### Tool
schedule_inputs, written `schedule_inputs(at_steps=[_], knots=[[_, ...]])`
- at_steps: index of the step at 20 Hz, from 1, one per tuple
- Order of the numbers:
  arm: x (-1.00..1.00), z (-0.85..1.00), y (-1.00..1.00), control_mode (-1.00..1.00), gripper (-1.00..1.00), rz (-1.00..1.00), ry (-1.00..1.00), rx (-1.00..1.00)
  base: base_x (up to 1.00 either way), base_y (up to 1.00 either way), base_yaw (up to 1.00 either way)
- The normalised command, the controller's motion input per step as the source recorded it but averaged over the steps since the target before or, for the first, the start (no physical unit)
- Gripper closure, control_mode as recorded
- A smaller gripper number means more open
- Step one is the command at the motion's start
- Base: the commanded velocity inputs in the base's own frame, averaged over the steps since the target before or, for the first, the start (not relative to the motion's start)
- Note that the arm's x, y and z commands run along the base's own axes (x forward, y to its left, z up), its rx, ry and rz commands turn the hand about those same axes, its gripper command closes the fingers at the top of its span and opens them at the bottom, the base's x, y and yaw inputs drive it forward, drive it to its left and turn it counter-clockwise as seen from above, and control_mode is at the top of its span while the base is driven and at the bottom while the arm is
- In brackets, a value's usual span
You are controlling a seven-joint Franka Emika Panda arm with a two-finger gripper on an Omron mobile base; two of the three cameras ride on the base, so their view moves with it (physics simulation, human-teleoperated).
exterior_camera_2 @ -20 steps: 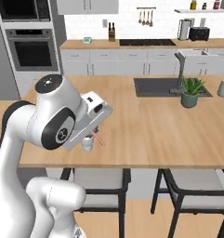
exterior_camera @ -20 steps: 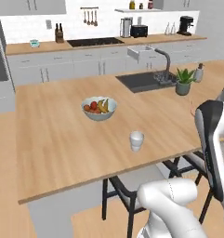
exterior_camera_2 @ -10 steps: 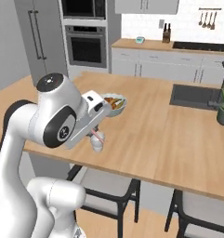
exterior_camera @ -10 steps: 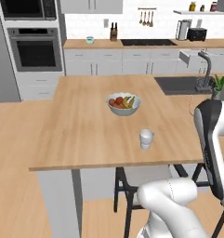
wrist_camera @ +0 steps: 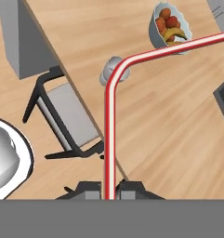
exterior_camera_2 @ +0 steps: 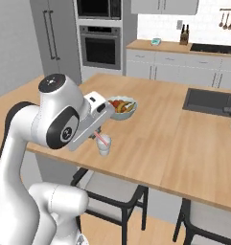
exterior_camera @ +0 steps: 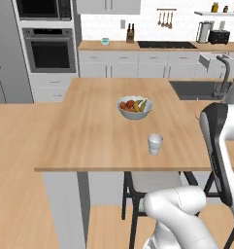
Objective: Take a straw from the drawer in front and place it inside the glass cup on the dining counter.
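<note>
1. The straw (wrist_camera: 109,135), red-pink with a white stripe, is standing clamped between the two dark finger tips in the hand view, running straight up from them and then bending sharply toward the upper right.
2. The gripper (wrist_camera: 109,189) is pinching the straw's upper end, its jaws drawn almost fully together on the thin stick.
3. In the right base view the straw (exterior_camera_2: 102,140) is showing as a short pink sliver sloping down from the hand, its lower end appearing across the upper part of the glass cup (exterior_camera_2: 104,146); whether it is touching the cup I cannot tell.
4. The glass cup (exterior_camera: 155,144) is standing upright on the dining tabletop (exterior_camera: 89,131), near the front edge, and is appearing in the hand view (wrist_camera: 112,69) close behind the straw's bend.
5. A white bowl of fruit (exterior_camera: 134,108) is sitting farther back on the same tabletop, apart from the cup.
6. A dark-framed chair (wrist_camera: 67,118) with a grey seat is tucked under the tabletop's near edge.
7. A sink with a faucet (exterior_camera: 223,78) is lying at the tabletop's far right.
</note>
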Motion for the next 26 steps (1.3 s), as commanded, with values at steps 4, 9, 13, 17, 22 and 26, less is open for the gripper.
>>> schedule_inputs(at_steps=[4,9,13,17,22,26], knots=[[0.0,0.0,0.0,1.0,1.0,0.0,0.0,0.0,0.57,-0.17,-0.04],[0.0,0.0,0.0,1.0,1.0,0.0,0.0,0.0,0.6,-0.03,-0.18],[0.0,0.0,0.0,1.0,1.0,0.0,0.0,0.0,0.56,0.0,-0.21],[0.0,0.0,0.0,1.0,1.0,0.0,0.0,0.0,0.64,0.0,-0.17],[0.0,0.0,0.0,1.0,1.0,0.0,0.0,0.0,0.63,0.0,-0.26],[0.0,0.0,0.0,1.0,1.0,0.0,0.0,0.0,0.43,0.0,-0.12]])
